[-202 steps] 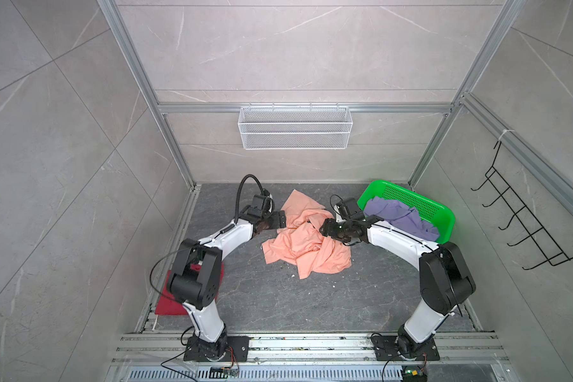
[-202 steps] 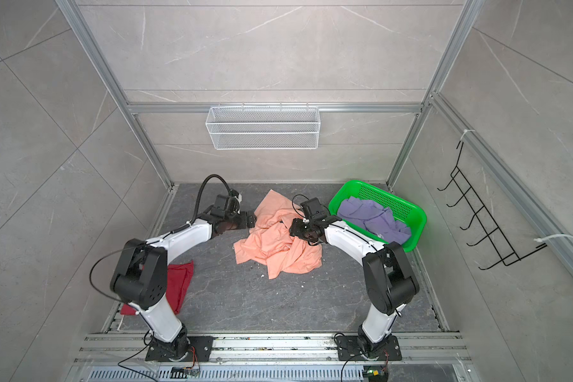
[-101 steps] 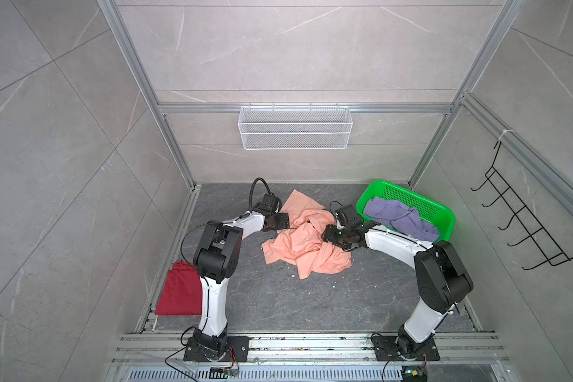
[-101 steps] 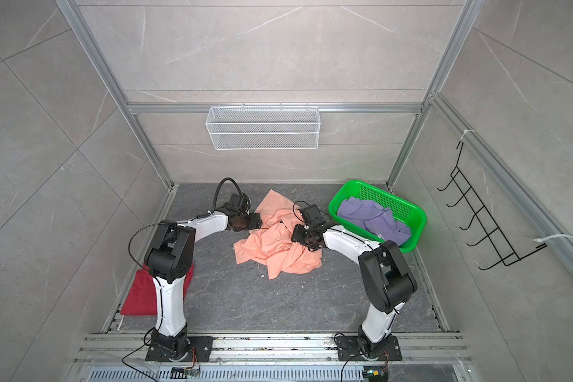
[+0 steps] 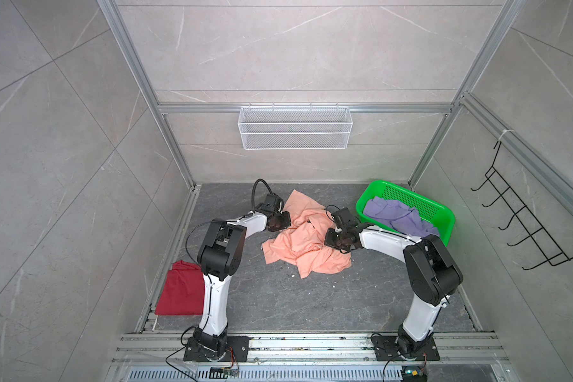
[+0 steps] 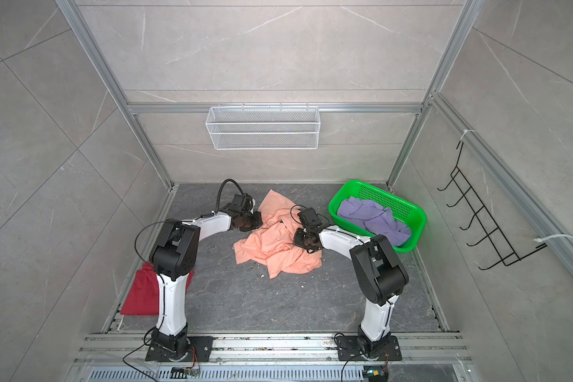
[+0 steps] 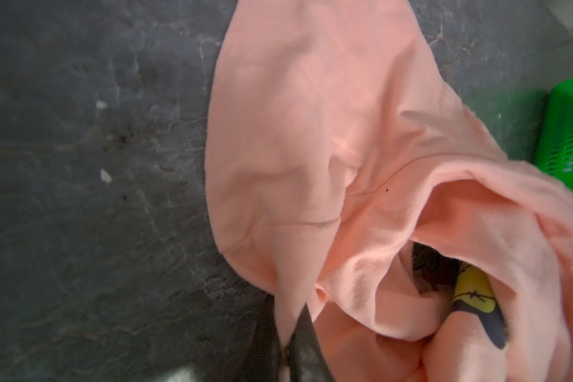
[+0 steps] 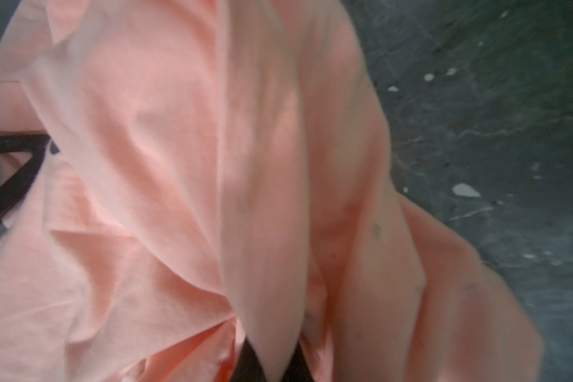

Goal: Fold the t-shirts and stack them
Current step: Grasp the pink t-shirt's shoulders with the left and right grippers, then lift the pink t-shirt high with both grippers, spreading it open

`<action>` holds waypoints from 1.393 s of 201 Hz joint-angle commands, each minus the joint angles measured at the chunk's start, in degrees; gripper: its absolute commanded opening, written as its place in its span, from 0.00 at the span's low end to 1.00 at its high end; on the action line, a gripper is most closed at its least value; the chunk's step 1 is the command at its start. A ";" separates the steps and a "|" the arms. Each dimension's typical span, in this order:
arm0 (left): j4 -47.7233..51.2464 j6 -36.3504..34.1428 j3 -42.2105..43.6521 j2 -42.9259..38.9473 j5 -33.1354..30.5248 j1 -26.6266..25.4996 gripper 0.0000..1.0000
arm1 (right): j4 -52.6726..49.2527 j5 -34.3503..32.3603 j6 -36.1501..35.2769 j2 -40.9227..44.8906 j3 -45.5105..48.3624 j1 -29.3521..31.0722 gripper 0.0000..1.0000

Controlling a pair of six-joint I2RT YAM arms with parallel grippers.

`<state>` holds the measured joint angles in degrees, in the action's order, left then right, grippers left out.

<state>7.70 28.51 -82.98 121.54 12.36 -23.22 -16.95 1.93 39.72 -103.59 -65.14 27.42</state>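
Tee (image 5: 298,246), soft peach cloth, rumpled heap, creased

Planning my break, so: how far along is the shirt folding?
Done: the red tee lies flat at the left edge, apparently folded. In hand: the peach tee is crumpled mid-table, with the left gripper and right gripper both shut on it. Left: fold and stack it, then the purple tee, heaped in the basket.
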 commanded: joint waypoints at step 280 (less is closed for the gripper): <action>0.72 -23.45 10.18 -73.65 -18.80 4.90 0.00 | -21.12 -9.77 -41.59 41.69 -34.34 0.00 0.02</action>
<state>8.82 7.92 -68.77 54.26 -2.83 -19.88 -33.93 -17.12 -0.78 -66.61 -93.17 28.49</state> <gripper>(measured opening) 0.056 0.052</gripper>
